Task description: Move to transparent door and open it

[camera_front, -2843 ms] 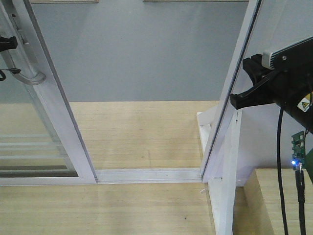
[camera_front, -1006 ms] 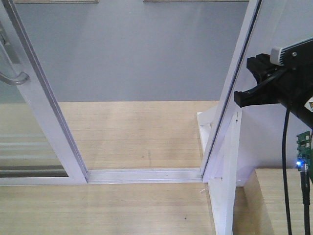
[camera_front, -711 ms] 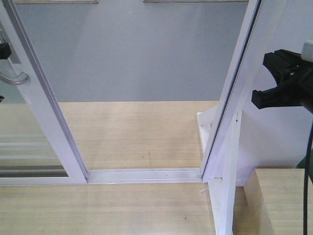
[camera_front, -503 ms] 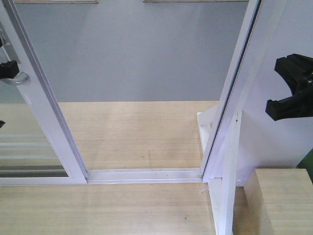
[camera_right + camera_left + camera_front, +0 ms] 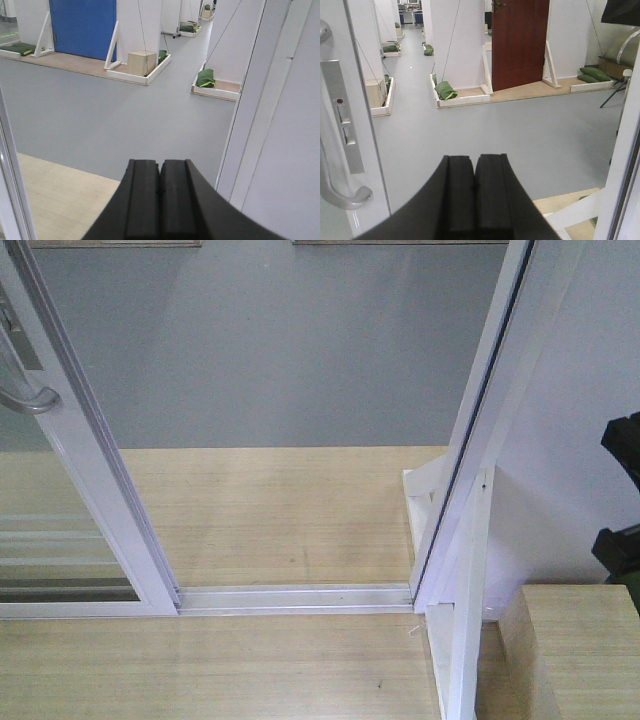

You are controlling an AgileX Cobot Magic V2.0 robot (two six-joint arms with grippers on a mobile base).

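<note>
The transparent door (image 5: 95,470) stands at the left of the front view, slid aside, its white stile slanting down to the track. Its curved silver handle (image 5: 28,400) hangs free, with nothing touching it. Thin white bars (image 5: 50,540) cross the glass low down. In the left wrist view the handle (image 5: 342,197) and lock plate (image 5: 342,115) lie just left of my left gripper (image 5: 475,161), which is shut on nothing and apart from them. My right gripper (image 5: 160,165) is shut and empty too, near the right door jamb (image 5: 260,100). Only black parts of the right gripper (image 5: 622,540) show at the front view's right edge.
The doorway gap lies between the stile and the white jamb (image 5: 480,440), with a floor track (image 5: 295,597) across a wooden platform (image 5: 270,510). A white brace (image 5: 465,650) and a wooden box (image 5: 570,650) stand at the lower right. Beyond lie grey floor, a red door (image 5: 520,40) and green sandbags (image 5: 445,91).
The door slid left, widening the gap, then stayed still. My left gripper came off the handle and left the front view. My right arm dropped right, toward the frame's edge.
</note>
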